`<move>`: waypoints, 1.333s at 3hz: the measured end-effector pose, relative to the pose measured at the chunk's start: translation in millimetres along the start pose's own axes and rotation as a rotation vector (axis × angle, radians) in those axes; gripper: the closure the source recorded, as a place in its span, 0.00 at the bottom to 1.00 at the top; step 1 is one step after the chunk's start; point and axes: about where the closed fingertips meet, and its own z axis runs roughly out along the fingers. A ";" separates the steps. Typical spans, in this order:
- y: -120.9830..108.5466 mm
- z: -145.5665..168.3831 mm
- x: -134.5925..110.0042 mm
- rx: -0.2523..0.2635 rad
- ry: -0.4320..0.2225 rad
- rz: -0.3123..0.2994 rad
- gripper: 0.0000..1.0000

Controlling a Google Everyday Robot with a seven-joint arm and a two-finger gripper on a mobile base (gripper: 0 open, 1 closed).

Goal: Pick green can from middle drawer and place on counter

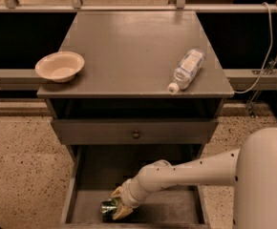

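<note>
- The middle drawer stands pulled out at the bottom of the cabinet, below the counter's front edge, with its grey floor bare on the right.
- The green can sits inside that drawer, towards its front left part, close to the left side wall.
- The gripper is down in the drawer at the can; its yellowish fingers sit one on the near side and one on the far side, and the jaws are closing on the can.
- The white arm reaches in from the right, across the drawer, from the robot's rounded body at the lower right.
- Above the open drawer is a closed grey drawer front with a small round knob.
- The counter tops the cabinet.
- A pale bowl rests upright at the counter's front left corner, its rim reaching past the left edge.
- A clear plastic bottle lies on its side near the right edge, its white cap pointing towards the front edge.
</note>
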 end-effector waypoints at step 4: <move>-44.4 -107.7 -38.5 0.147 -0.116 -0.030 1.00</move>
